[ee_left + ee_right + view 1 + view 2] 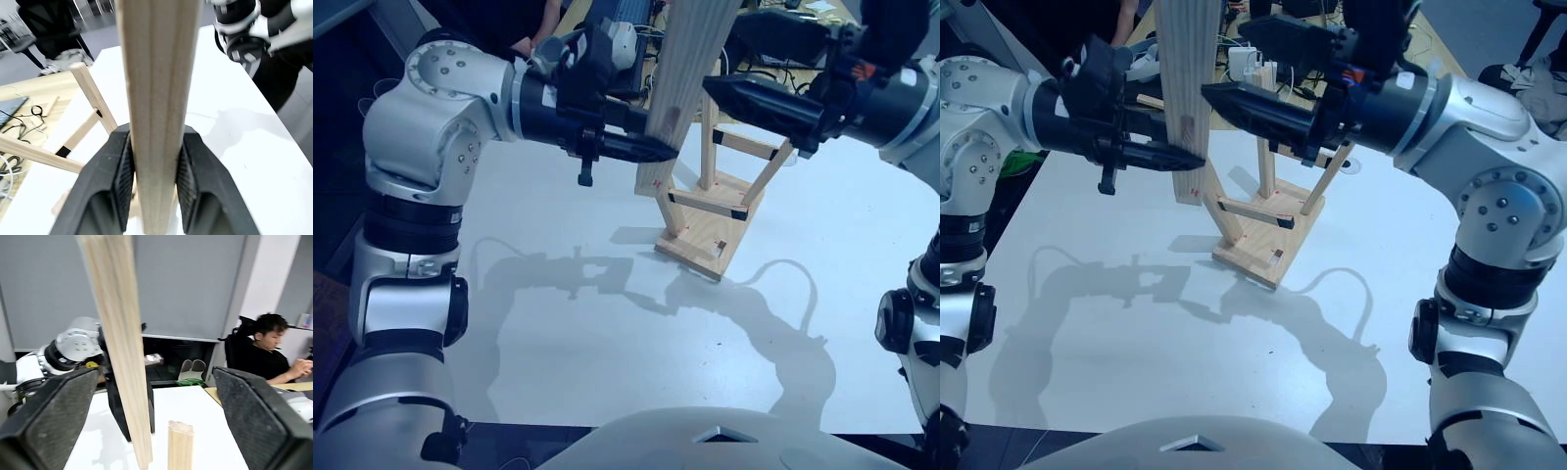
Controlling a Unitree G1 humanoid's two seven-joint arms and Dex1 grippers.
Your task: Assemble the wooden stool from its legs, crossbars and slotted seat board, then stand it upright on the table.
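My left gripper is shut on a long pale wooden board, holding it upright above the table; its ribbed pads press both faces of the board. My right gripper is open, one finger on each side of the board's upper part, without touching it. In the right wrist view the board stands between the wide-apart pads, closer to one. Behind the board, a partial stool frame of legs and black-taped crossbars stands on a flat wooden piece.
The white table has open room to the left of and in front of the frame. Its far edge lies just behind the frame. A desk with cables stands beyond it.
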